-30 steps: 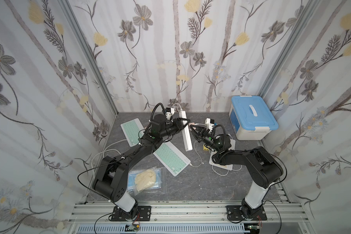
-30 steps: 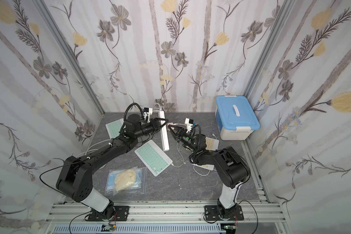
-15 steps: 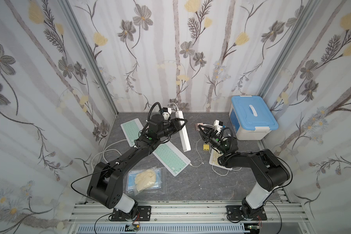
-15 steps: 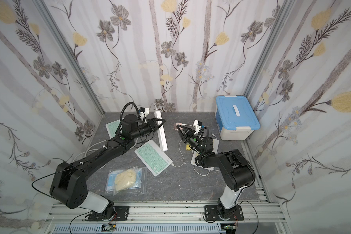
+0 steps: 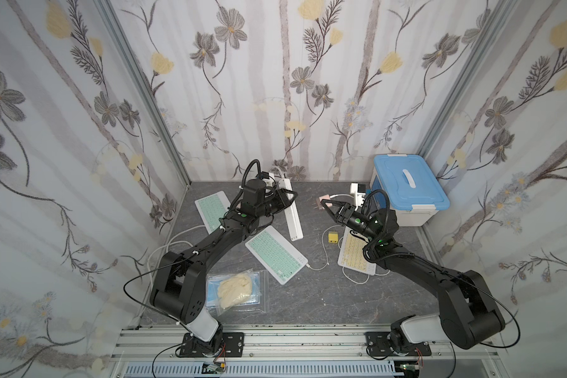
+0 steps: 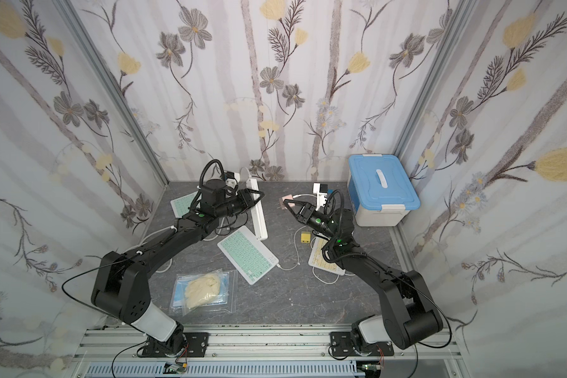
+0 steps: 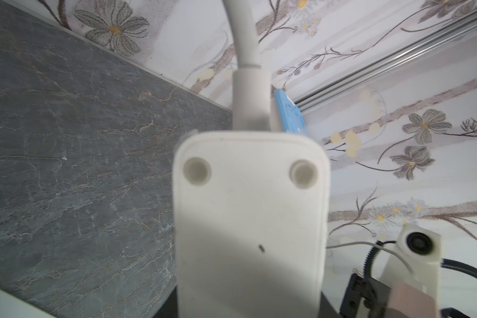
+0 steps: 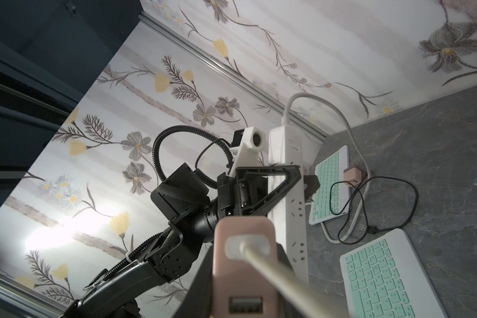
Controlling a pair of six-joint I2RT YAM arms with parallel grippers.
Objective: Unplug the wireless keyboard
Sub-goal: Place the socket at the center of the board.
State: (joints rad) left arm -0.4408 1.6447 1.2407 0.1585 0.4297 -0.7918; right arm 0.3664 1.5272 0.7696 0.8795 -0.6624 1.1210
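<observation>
1. Far mint keyboard (image 5: 211, 209): lies flat by the left wall. A second pink adapter (image 8: 351, 174) lies beside its edge, and a black lead (image 8: 383, 209) lies partly over it. It appears to have no part in the present step.
2. Left gripper (image 5: 288, 200): jaws clamped across the white power strip (image 5: 295, 222) near its corded end.
   - The strip is lifted and rolled so that its sockets face the right arm. The left wrist view shows only its underside (image 7: 251, 220), with two round feet.
   - This hold probably braces the strip so that it cannot follow a plug being drawn out.
   - Whether the strip's lower end touches the table cannot be told.
3. Central mint keyboard (image 5: 275, 255): flat on the table, just beside the strip's lower end.
4. Pink adapter (image 5: 324, 198): gripped by the right gripper (image 5: 325, 204), whose jaws are closed on the adapter's body.
   - The prongs are bare, point towards the strip and are well apart from it, so this plug is out of its socket.
   - A white cable (image 8: 281, 278) leaves the adapter's port and runs back past the wrist.
5. Yellow keyboard (image 5: 354, 255): flat on the table, partly under the right forearm. It is probably the keyboard named in the task, though the arm hides where the cable ends.
6. Writing: no brand or label is legible, and the key legends are too small to read.
</observation>
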